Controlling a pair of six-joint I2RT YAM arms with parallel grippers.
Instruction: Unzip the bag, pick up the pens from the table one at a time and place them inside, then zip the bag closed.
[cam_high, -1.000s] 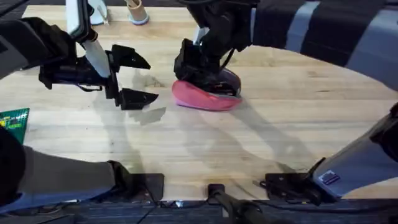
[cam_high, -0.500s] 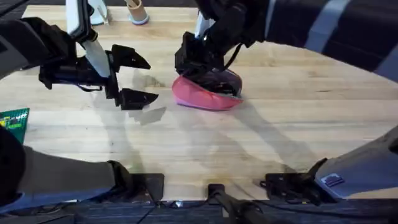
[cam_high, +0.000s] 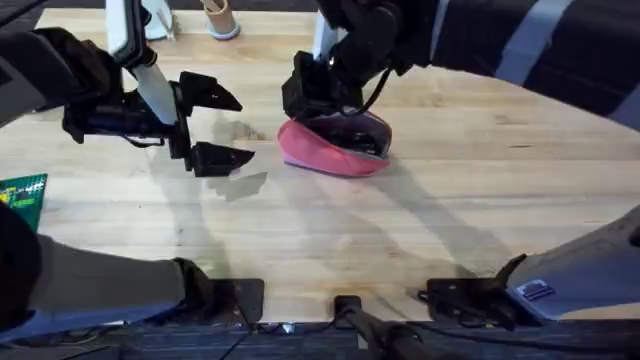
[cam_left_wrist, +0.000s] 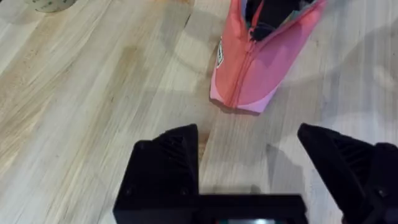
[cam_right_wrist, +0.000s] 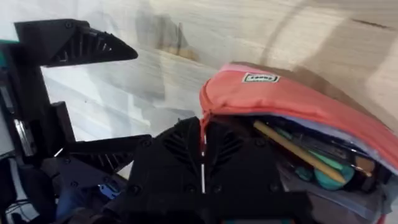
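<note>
— Pink soft fabric pouch (cam_high: 330, 152) is lying mid-worktop (cam_high: 420, 220), partly unzipped; its small white label (cam_right_wrist: 260, 78) is unreadable.
— Left gripper (cam_high: 215, 125) is hovering beside it, jaws apart; right gripper (cam_high: 315, 95) jaws are pinching the zipper together.

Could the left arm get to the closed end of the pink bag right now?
Probably yes. The left gripper hangs open beside the bag, with bare table between. The right gripper sits at the bag's open part, close to that end.
</note>
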